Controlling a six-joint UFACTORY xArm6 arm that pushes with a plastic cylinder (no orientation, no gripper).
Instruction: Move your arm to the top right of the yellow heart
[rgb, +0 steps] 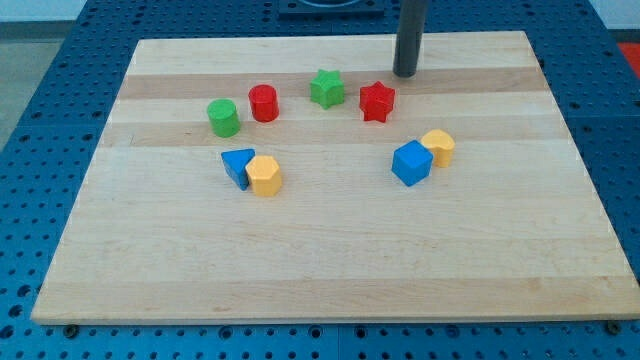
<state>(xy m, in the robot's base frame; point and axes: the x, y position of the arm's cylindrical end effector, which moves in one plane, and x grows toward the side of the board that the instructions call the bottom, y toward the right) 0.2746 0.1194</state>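
Tip (405, 73) above-right of red star (377, 101), apart

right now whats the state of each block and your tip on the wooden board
my tip: on board, near view's top, touching no block
red star block: loose, just below-left of tip
green star block: alone
red cylinder block: upright
green cylinder block: upright
blue triangular block: against yellow block
blue cube block: against second yellow block

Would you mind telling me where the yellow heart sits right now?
The yellow heart sits right of the view's centre, touching the blue cube at its lower left, below and right of the red star.
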